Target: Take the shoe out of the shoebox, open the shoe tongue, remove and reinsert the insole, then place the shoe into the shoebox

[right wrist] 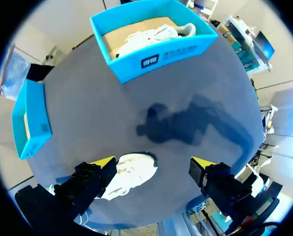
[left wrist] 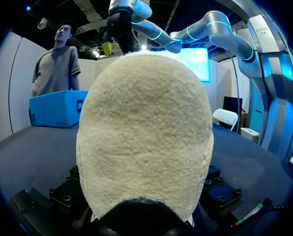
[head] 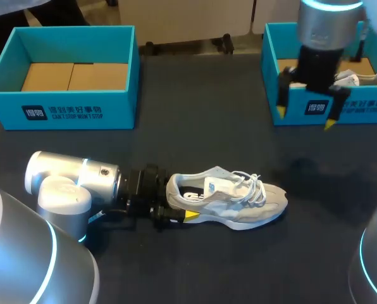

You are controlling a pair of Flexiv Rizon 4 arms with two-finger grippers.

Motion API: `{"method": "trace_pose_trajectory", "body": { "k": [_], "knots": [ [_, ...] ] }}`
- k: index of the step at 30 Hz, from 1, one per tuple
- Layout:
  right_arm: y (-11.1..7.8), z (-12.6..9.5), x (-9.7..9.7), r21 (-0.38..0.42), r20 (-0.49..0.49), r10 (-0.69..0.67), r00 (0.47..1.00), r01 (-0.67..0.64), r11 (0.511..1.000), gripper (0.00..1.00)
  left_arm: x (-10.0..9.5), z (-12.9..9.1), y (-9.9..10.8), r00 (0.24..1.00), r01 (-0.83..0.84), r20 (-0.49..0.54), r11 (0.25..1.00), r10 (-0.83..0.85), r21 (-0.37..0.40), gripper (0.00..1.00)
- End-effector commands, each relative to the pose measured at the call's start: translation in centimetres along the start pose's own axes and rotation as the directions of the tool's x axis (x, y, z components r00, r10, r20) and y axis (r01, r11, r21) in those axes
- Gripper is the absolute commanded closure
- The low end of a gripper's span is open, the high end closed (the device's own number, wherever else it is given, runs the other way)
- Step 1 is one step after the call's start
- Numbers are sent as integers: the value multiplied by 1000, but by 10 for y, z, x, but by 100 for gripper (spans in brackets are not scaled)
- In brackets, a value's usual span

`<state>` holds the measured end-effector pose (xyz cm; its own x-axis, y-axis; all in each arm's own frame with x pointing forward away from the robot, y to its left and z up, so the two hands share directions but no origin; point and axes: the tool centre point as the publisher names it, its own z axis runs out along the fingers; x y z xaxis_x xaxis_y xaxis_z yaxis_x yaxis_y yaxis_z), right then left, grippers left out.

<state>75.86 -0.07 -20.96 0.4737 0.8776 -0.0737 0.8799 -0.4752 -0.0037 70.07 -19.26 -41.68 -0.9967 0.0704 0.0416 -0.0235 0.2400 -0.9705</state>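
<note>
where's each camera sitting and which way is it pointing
head view: above, behind, looking down on the table; left arm, right arm show.
left wrist view: on left wrist, facing the shoe's heel close up; its black mount shows.
right wrist view: on right wrist, looking down at the table; its open claw shows.
shared: head and right wrist both see shoe, empty shoebox, filled shoebox.

Beyond the shoe, the table is free between the left shoebox and the right shoebox. At the shoe's heel stands the left gripper; the right gripper hangs beyond its toe.
</note>
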Motion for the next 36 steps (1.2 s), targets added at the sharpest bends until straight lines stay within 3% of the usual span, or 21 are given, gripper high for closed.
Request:
{"method": "trace_pose_trajectory", "body": {
  "k": [1,6,10,21,26,29,34,36],
  "knots": [
    [-36,2,25,-52,33,13,999,-11,999,0,-1,0,1,1000,0,-1,1000,0,-1,100],
    [-71,4,36,-79,46,50,998,-47,996,0,-1,0,1,1000,0,-1,1000,0,-1,100],
    [-87,9,49,-58,10,41,999,-41,997,0,-1,0,1,1000,0,-1,1000,0,-1,100],
    [-87,9,49,-58,10,41,999,-41,997,0,-1,0,1,1000,0,-1,1000,0,-1,100],
    [-98,18,93,-117,50,-145,988,150,982,0,-1,0,1,1000,0,-1,1000,0,-1,100],
    [-108,25,111,-123,52,-185,981,190,974,0,-1,0,1,1000,0,-1,1000,0,-1,100],
    [-128,31,132,-133,48,-250,967,254,958,0,-1,0,1,1000,0,-1,1000,0,-1,100],
    [-130,31,131,-120,48,-255,966,259,958,0,-1,0,1,1000,0,-1,1000,0,-1,100]
  ]
}}
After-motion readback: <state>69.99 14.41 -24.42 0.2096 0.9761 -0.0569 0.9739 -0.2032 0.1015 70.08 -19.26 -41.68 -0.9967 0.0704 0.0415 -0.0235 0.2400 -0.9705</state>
